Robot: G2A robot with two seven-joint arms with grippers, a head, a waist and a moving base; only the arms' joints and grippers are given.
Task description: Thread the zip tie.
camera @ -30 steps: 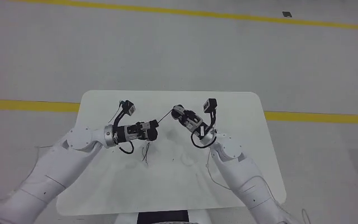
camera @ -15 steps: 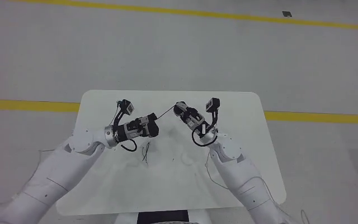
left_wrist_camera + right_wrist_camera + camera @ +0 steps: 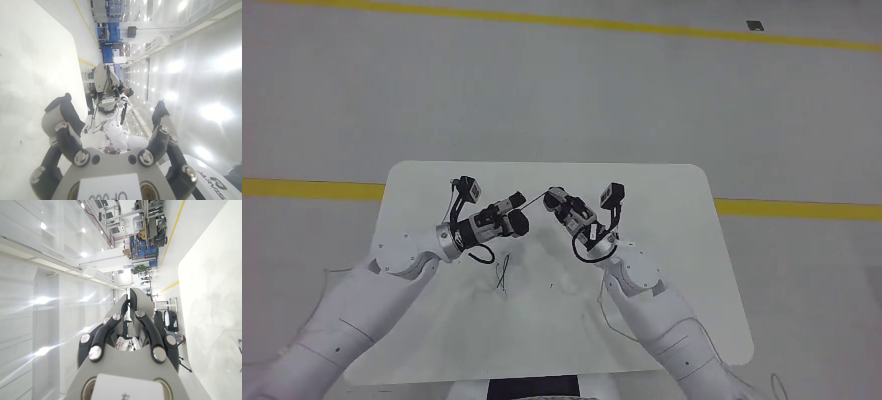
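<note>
Over the middle of the white table (image 3: 672, 200), the left gripper (image 3: 520, 221) and the right gripper (image 3: 553, 198) face each other at close range. A thin black zip tie (image 3: 536, 204) sticks out from the right gripper toward the left one. The right gripper (image 3: 130, 294) has its pads pressed together, shut on the zip tie. In the left wrist view the left gripper (image 3: 113, 102) stands open with nothing between its fingers (image 3: 64, 111). The right gripper (image 3: 105, 85) shows beyond them.
Several loose black zip ties (image 3: 504, 272) lie on the table near the robot, below the left gripper. They also show at the edge of the right wrist view as zip ties (image 3: 239, 344). Table edges lie well away on both sides.
The left gripper has risen and shifted slightly toward the right gripper. The right gripper has edged toward the left, so the gap between them is smaller.
</note>
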